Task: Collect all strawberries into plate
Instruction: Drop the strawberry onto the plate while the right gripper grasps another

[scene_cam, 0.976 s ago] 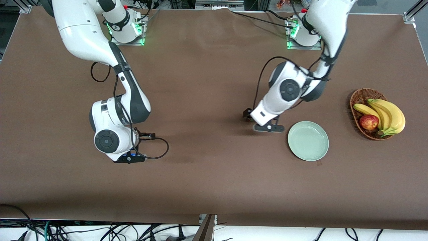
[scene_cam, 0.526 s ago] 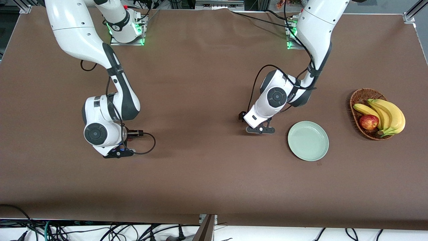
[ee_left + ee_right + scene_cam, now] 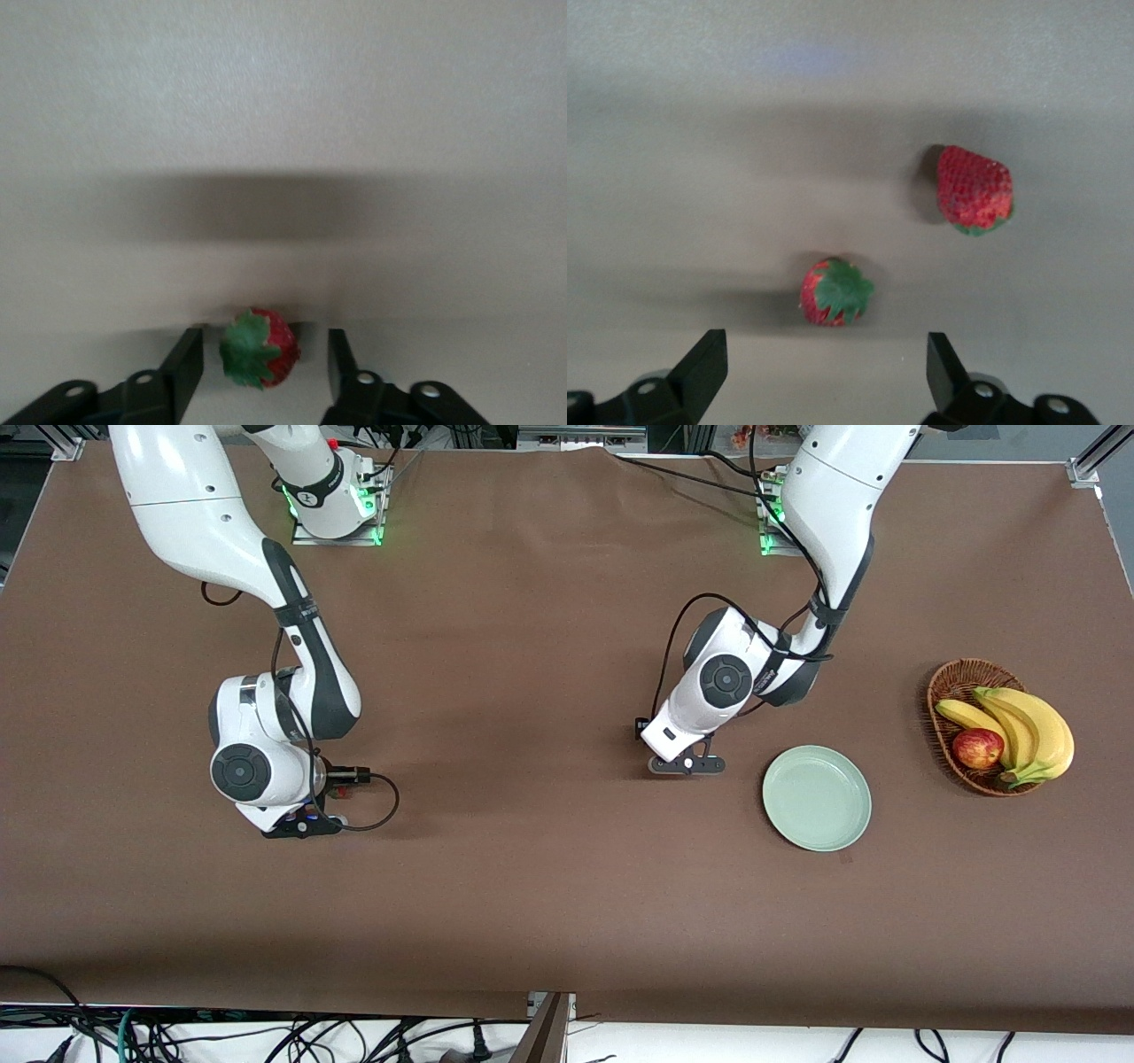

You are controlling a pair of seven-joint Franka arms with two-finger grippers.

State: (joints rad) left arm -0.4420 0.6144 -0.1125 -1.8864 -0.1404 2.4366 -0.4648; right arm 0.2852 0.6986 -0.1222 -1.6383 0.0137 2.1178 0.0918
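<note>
Left gripper (image 3: 260,365) is low over the table (image 3: 532,886), beside the plate (image 3: 817,798) on the side toward the right arm's end. In the left wrist view we see one strawberry (image 3: 260,348) sitting between its jaws, green cap facing the camera. The jaws are partly closed around it, with a small gap showing on each side; no contact visible, so we don't call it gripped.

Right gripper (image 3: 824,367) is low over the table at the right arm's end, well apart from the plate. Its jaws stand wide apart with nothing in them. We see a second strawberry (image 3: 835,291) just ahead of the fingertips, roughly centred on the gap but not yet between the fingers. A third strawberry (image 3: 974,189) lies farther out from the jaws and off to one side, outside the gap.

The plate has nothing in it. A wicker basket (image 3: 952,682) with bananas (image 3: 1028,731) and an apple (image 3: 977,747) sits near the plate, toward the left arm's end of the table.
</note>
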